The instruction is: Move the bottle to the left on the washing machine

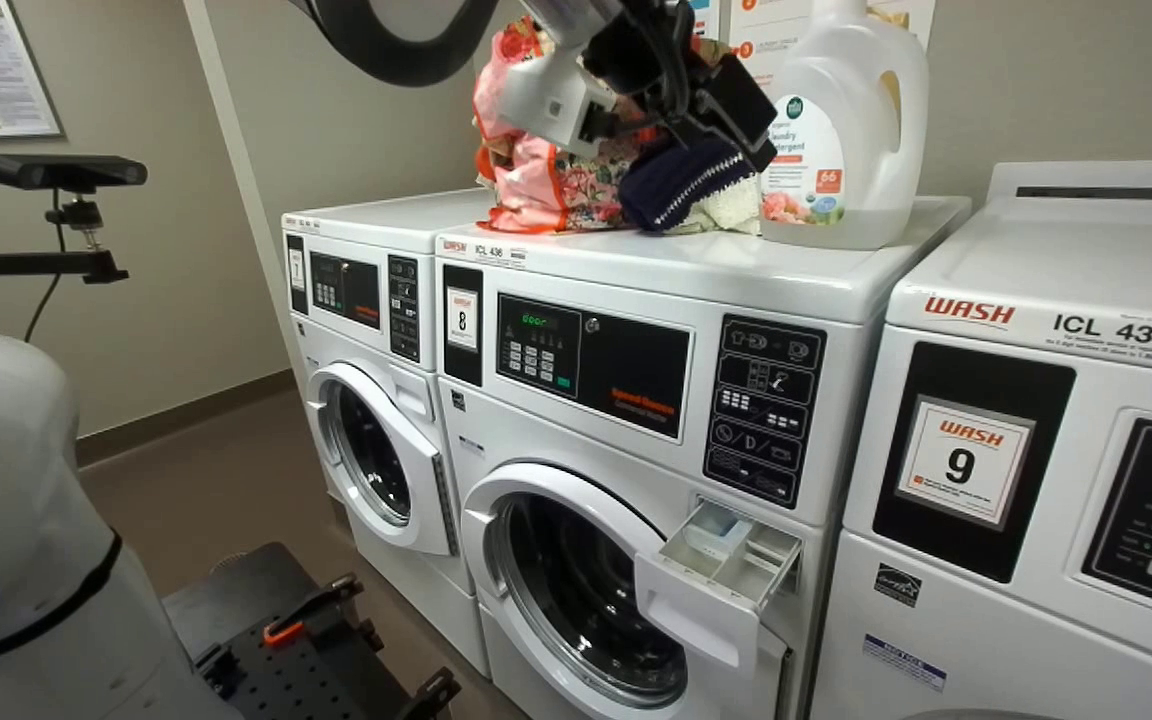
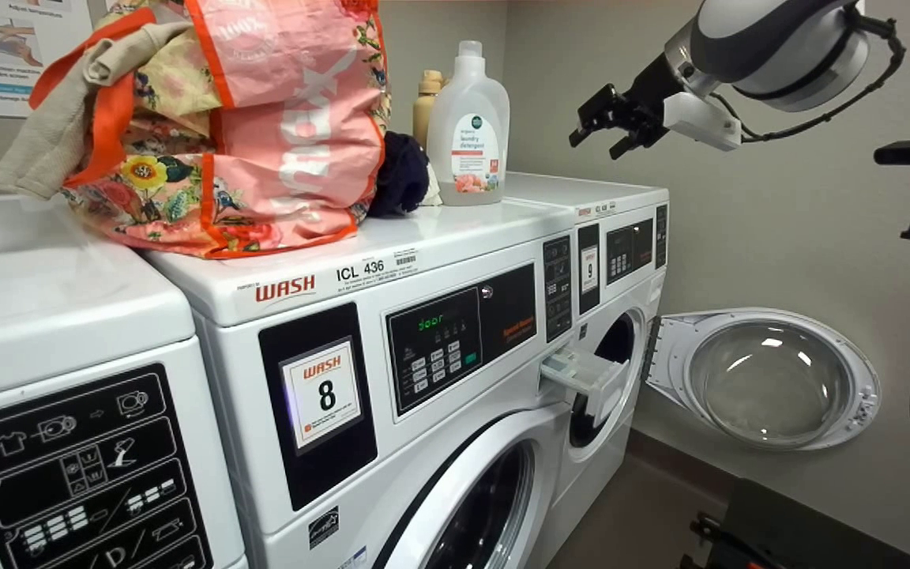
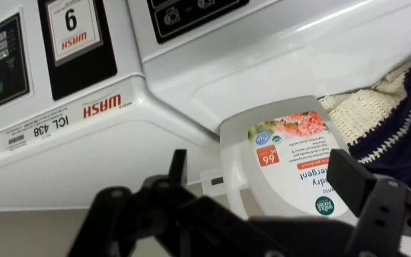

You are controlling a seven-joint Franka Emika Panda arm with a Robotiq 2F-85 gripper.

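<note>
Evidently the shift is not yet made: the bottle [image 1: 851, 130] stands upright on the right end of the washing machine [image 1: 666, 480], with a navy knit [image 1: 681, 185] just to its left and a floral bag [image 2: 289, 134] farther left. The gripper [image 2: 597, 145], seen apart from the bottle in an exterior view, has its fingers [image 3: 350, 182] spread wide and holds nothing; how far they are from the plastic is hard to judge.

For its bulk the bottle should be light, since liquid shows only low behind the translucent wall. I expect smooth, somewhat slippery plastic, springy under a squeeze rather than fragile. The moulded handle [image 1: 916, 110] on the right looks the surest hold, with the narrow neck below the cap [image 2: 470, 49] a fair second; the broad belly may dent or slide.

Its label [image 3: 298, 157] reads "laundry detergent", with "66" on an orange-red square and a round green emblem [image 3: 324, 206] lettered Whole Foods. The washing machine's control panel [image 1: 591, 365] says "Speed Queen" and its display [image 1: 539, 321] glows "door"; the front edge is marked "WASH" and "ICL 436", and the sign [image 2: 321, 391] shows "8". To the right, the neighbouring machine [image 1: 1041, 620] carries "ICL 438" and "9".
</note>
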